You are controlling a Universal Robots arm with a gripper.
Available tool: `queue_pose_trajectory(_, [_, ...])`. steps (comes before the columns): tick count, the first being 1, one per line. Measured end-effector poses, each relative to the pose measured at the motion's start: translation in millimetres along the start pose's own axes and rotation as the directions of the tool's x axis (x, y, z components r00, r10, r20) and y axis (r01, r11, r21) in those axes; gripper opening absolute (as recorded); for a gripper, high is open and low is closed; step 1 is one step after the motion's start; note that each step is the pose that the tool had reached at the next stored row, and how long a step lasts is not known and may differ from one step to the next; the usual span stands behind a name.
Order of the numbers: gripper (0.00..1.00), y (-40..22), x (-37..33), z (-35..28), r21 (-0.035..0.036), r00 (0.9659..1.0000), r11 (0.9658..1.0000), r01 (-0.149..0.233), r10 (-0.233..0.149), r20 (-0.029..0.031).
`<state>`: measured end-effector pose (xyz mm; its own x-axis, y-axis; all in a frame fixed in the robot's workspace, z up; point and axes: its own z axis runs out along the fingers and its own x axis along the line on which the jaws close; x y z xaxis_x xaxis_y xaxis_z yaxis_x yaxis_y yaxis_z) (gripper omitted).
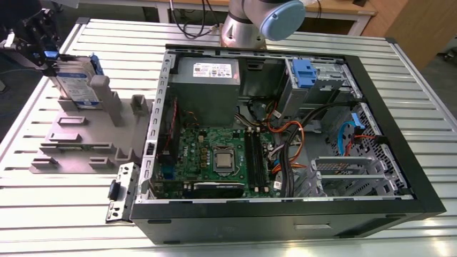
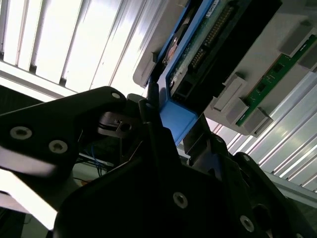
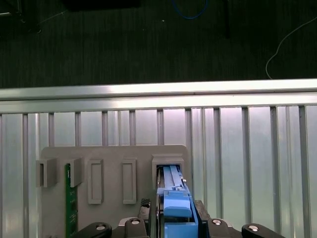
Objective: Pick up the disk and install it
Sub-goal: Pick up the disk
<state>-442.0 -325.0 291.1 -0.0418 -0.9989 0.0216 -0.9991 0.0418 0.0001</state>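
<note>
Straddles the disk [image 1: 77,83] at the upper edge of its blue carrier, with the gripper [image 1: 47,53] not yet closed on it at the exterior view's far left. Stands upright in a slot of the grey holder [image 1: 78,144] on the slatted table [image 1: 64,214], well apart from the open computer case [image 1: 286,214] on the exterior view's right. Has the same disk [image 3: 174,206] between the 2 fingers in the first wrist view, near a green circuit board [image 3: 69,198] standing in another slot.
</note>
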Motion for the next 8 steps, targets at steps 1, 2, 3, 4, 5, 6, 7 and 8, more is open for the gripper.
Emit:
queue_pose_trajectory(1, [0.45, 0.0, 0.0, 0.0, -0.0001, 1.0000, 1.0000, 0.000, 0.000, 0.0000])
queue_pose_trajectory(2, [0.45, 0.0, 0.0, 0.0, -0.0001, 1.0000, 1.0000, 0.000, 0.000, -0.0001])
queue_pose_trajectory(3, [0.45, 0.0, 0.0, 0.0, 0.0000, 1.0000, 1.0000, 0.000, 0.000, 0.0000])
queue_pose_trajectory(4, [0.45, 0.0, 0.0, 0.0, 0.0000, 1.0000, 1.0000, 0.000, 0.000, 0.0000])
queue_pose_trajectory(5, [0.45, 0.0, 0.0, 0.0, 0.0000, 1.0000, 1.0000, 0.000, 0.000, 0.0000])
queue_pose_trajectory(6, [0.44, 0.0, 0.0, 0.0, 0.0000, 1.0000, 1.0000, 0.000, 0.000, 0.0000])
queue_pose_trajectory(7, [0.44, 0.0, 0.0, 0.0, 0.0000, 1.0000, 1.0000, 0.001, -0.001, 0.0000])
queue_pose_trajectory(8, [0.38, 0.0, 0.0, 0.0, 0.0000, 1.0000, 1.0000, 0.001, -0.001, 0.0000])
